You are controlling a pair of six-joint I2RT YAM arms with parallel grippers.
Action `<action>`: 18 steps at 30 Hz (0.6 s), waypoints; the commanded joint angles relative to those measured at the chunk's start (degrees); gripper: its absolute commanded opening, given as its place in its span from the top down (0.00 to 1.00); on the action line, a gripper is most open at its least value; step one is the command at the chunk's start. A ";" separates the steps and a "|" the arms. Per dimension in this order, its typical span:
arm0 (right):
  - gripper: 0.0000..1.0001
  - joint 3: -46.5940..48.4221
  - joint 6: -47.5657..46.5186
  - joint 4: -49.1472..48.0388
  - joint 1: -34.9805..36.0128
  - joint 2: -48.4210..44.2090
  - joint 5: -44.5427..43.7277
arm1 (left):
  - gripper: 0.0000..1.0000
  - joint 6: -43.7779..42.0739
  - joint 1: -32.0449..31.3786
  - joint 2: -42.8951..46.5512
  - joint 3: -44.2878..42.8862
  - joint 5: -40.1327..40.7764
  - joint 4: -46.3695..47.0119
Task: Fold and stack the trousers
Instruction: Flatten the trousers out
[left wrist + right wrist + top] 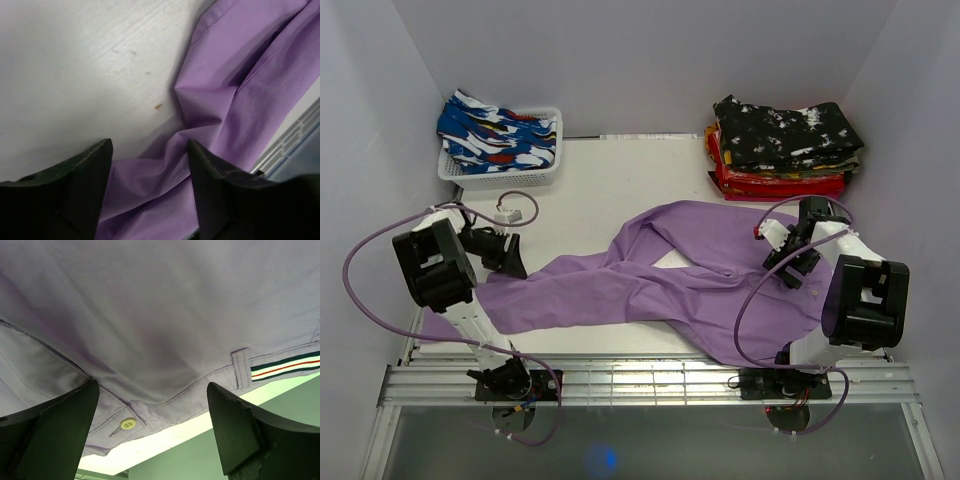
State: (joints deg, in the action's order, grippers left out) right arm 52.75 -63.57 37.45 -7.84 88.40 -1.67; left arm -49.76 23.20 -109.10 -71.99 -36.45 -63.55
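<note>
A pair of purple trousers (650,285) lies spread across the white table (590,180), legs pointing left and waist to the right. My left gripper (510,262) hovers over the leg ends. In the left wrist view it (150,145) is open, with crumpled purple cloth (240,65) lying under and between its fingers. My right gripper (790,268) is over the waist. In the right wrist view it (153,387) stands wide open above the waistband (160,305), where a pale button (128,424) and a belt loop (240,367) show near the table's edge.
A stack of folded trousers (785,150), black print on top with red and orange beneath, sits at the back right. At the back left, a white basket (510,172) holds blue patterned garments (490,130). White walls close in the table on three sides.
</note>
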 commanded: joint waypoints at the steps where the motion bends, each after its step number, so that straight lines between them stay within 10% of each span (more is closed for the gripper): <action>1: 0.07 -1.33 -1.91 1.22 0.19 -1.65 1.06 | 0.38 -2.45 0.00 3.71 2.72 -1.96 -2.37; 7: 0.07 -3.52 -3.40 -0.09 0.36 -2.18 0.10 | 1.00 -1.13 0.00 5.82 0.20 -6.44 -2.19; 18: 0.07 -5.91 -7.53 -4.49 0.36 -2.27 -4.30 | 1.00 8.45 3.25 17.77 -7.30 -1.89 12.82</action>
State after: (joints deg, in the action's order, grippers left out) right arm 48.10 -66.96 34.24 -7.38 86.21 -3.70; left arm -44.58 24.77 -98.04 -77.80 -39.64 -58.39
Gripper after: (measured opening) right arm 0.933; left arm 0.020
